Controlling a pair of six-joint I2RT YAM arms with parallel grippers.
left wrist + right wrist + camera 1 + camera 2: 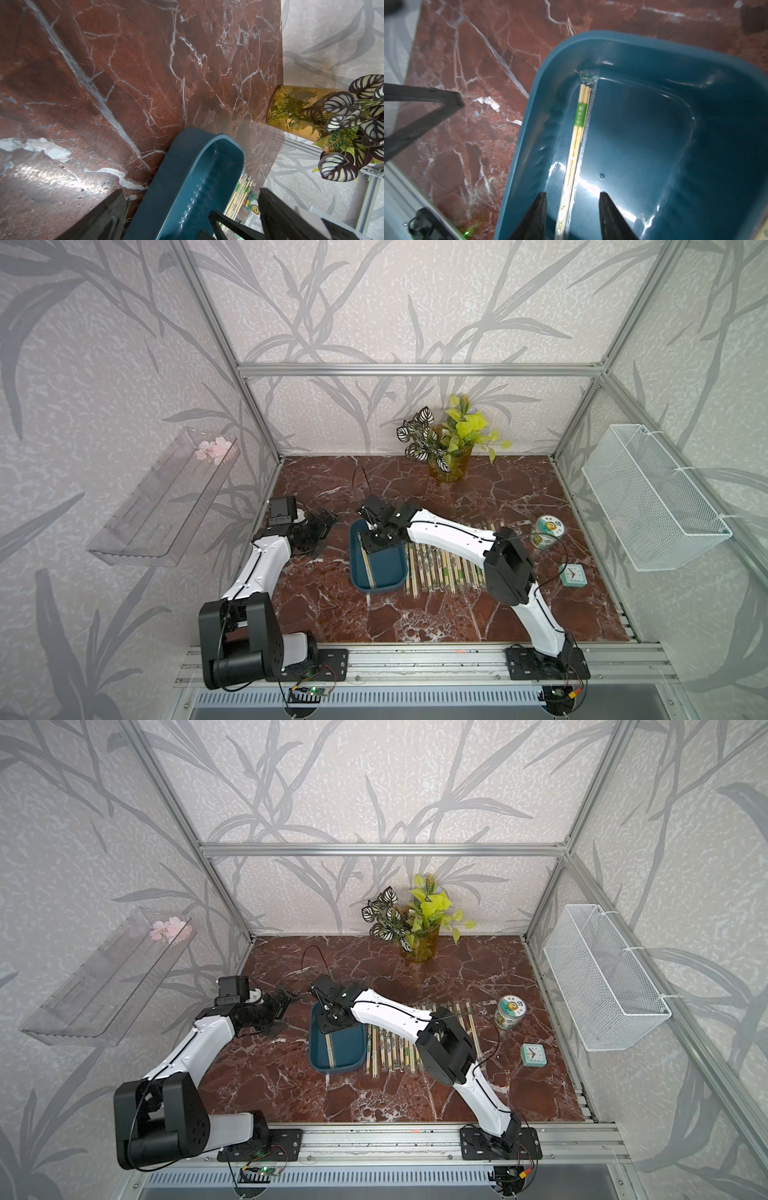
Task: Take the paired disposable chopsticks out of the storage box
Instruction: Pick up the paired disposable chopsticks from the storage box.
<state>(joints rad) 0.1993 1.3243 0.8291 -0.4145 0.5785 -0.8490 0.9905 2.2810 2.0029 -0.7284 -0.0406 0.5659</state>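
Fingers of the right gripper [573, 194] stand apart, straddling the one pair of disposable chopsticks [577, 133] seen in the storage box [654, 135]. The pair lies flat on the floor, close along one long wall. The straddle looks set for a pinch across the wrapper, though that wall leaves one finger little room. The left gripper [324, 524] sits beside the box, jaws apart, holding nothing. Other pairs [440, 568] lie in a row on the table [415, 614] just outside the box; the tin [548, 531] and clock [573, 574] stand well clear.

One storage box [386, 570], one clock [573, 575]
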